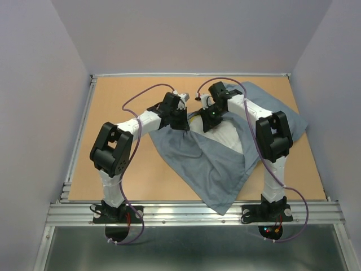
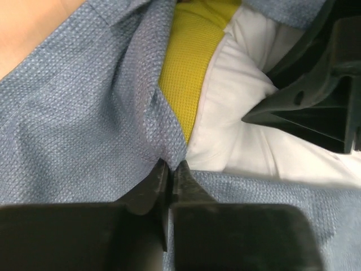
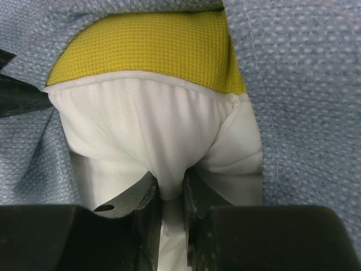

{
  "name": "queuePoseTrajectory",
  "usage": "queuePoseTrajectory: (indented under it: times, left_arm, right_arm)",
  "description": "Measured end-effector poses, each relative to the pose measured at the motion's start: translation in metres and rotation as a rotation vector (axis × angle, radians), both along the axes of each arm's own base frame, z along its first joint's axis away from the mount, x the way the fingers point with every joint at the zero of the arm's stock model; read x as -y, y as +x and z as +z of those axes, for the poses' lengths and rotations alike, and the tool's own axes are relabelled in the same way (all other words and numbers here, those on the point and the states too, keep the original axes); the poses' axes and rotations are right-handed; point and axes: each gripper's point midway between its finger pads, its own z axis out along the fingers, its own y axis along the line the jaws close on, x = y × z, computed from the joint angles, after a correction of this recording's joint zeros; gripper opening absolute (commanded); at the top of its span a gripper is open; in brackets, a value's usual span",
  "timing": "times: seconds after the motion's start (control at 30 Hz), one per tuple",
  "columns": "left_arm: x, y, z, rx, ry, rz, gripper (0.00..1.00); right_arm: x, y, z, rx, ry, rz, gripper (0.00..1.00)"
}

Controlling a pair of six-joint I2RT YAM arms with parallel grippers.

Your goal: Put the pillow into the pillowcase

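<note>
The grey-blue pillowcase [image 1: 197,164] lies spread over the middle of the table, one corner hanging over the near edge. The white pillow [image 1: 230,137] shows in its opening, partly covered by the cloth. My left gripper [image 1: 181,122] is shut on a fold of the pillowcase [image 2: 84,113] at the opening's rim, its fingertips [image 2: 153,179] pinching the cloth right beside the pillow's yellow band [image 2: 189,73]. My right gripper [image 1: 212,121] is shut on a bunched fold of the white pillow [image 3: 163,130], with the yellow band [image 3: 146,48] just beyond and the pillowcase [image 3: 304,101] wrapping round it.
The tan tabletop [image 1: 161,154] is walled in by grey panels at the left, right and back. A metal rail [image 1: 197,212] runs along the near edge by the arm bases. The right gripper's black body [image 2: 321,96] sits close to my left fingers.
</note>
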Motion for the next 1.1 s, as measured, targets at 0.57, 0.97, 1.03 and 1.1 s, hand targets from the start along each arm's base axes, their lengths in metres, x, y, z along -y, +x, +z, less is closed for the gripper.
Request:
queuePoseTrajectory:
  times: [0.57,0.97,1.03,1.1]
  left_arm:
    - [0.004,0.010,0.080,-0.010,-0.161,-0.171,0.00]
    - [-0.018,0.041,0.170,0.163,-0.315,-0.172,0.00]
    - [-0.020,0.041,0.172,0.164,-0.323,-0.177,0.00]
    - [-0.021,0.042,0.174,0.175,-0.331,-0.190,0.00]
  right_arm:
    - [-0.003,-0.002,-0.001,0.034,0.026,-0.028,0.13]
    - [-0.010,0.012,0.006,0.032,0.017,-0.092,0.17]
    - [-0.015,0.013,0.013,0.025,0.042,-0.093,0.24]
    - [-0.027,0.020,0.033,0.023,0.095,-0.093,0.32]
